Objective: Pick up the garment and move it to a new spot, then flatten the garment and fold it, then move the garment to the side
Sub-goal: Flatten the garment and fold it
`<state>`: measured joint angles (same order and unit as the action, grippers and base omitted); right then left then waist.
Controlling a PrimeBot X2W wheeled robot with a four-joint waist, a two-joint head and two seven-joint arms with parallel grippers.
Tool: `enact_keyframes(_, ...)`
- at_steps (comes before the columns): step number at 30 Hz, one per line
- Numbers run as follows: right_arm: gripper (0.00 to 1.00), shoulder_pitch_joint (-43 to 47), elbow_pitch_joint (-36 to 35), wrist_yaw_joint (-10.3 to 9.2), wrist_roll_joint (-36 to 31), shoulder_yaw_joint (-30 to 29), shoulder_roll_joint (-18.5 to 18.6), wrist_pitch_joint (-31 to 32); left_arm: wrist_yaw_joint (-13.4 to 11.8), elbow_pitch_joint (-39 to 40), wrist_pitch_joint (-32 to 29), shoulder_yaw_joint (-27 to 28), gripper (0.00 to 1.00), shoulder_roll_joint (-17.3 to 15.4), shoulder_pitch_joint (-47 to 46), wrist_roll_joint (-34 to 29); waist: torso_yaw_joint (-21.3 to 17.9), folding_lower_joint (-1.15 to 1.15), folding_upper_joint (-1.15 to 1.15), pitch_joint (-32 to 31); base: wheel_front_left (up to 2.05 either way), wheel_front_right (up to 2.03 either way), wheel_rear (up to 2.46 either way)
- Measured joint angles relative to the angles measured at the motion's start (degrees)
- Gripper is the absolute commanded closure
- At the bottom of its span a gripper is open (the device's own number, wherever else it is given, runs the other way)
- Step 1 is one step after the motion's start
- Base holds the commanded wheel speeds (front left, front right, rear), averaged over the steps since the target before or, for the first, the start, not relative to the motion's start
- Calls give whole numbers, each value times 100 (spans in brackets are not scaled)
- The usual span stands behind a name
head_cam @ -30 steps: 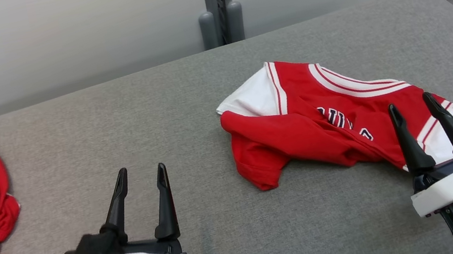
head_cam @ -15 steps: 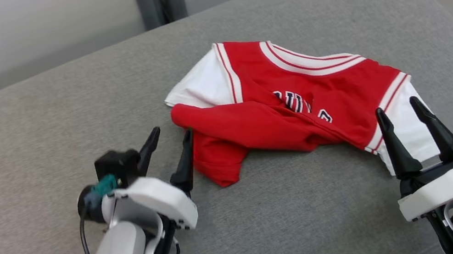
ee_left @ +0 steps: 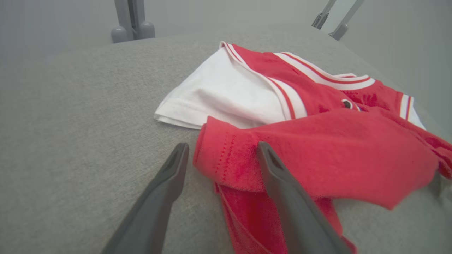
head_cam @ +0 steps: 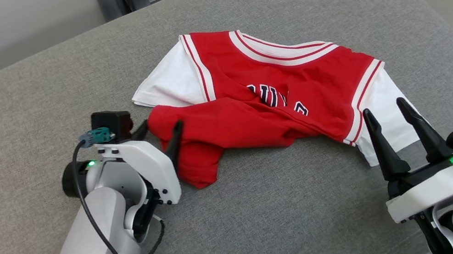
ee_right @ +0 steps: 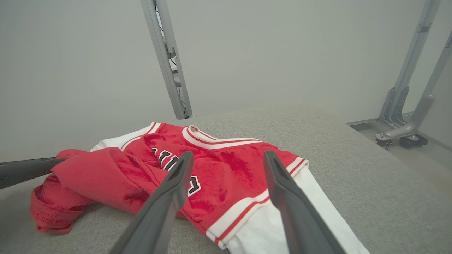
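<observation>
Red-and-white garment [head_cam: 278, 104] lay crumpled on the grey bench [head_cam: 269, 212].
The garment was bunched near the middle of the bench, with a red fold turned over at its left end. The left pincer [head_cam: 161, 125] had its fingers spread and straddled that red fold without clamping it. The right pincer [head_cam: 382, 106] was also spread, just beside the white sleeve at the garment's right end, holding nothing.

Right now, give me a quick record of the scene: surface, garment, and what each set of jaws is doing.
surface: grey padded top
garment: red and white jersey, crumpled, a red fold partly covering its lettering
left jaws: open, straddling the jersey's red folded edge, not closed on it
right jaws: open, by the white sleeve, holding nothing
status: not yet picked up
</observation>
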<state>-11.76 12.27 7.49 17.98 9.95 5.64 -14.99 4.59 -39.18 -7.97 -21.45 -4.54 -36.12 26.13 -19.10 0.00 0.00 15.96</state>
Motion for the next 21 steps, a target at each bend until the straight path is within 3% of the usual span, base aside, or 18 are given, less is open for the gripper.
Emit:
enact_keyframes(3, 0, -2, 40, 0, 14, 66, -12, 0, 200, 71, -330, -186, 0, 31, 20, 313, 7, 0, 0, 6, 0, 0, 0)
enact_keyframes(4, 0, -3, 62, 0, 14, 79, -12, 0, 227, 123, -420, -264, 51, 22, 42, 363, 14, 0, 0, 6, 0, 0, 0)
enact_keyframes(5, 0, -3, 83, 0, 13, 90, -12, -1, 244, 175, -465, -342, 70, 0, 60, 415, 24, 0, 0, 6, 0, 0, 0)
enact_keyframes(6, 0, -3, 101, 0, 12, 100, -14, 0, 248, 244, -468, -389, 100, -24, 68, 467, 34, 0, 0, 6, 0, 0, 0)
enact_keyframes(11, 0, -49, 149, 0, -36, 114, -15, 0, 237, 464, -71, -310, 100, -230, 49, 513, 97, 0, 0, 21, 0, 0, 0)
enact_keyframes(17, 0, -97, 162, 0, -79, 96, -8, -1, -83, 597, 945, -65, 100, -577, -444, 116, 196, 0, 0, -60, 0, 0, 0)
enact_keyframes(21, 0, -127, 182, 0, -80, 115, -9, -1, -136, 738, 1584, -24, 100, -788, -873, -187, 240, 0, 0, -180, 0, 0, 0)
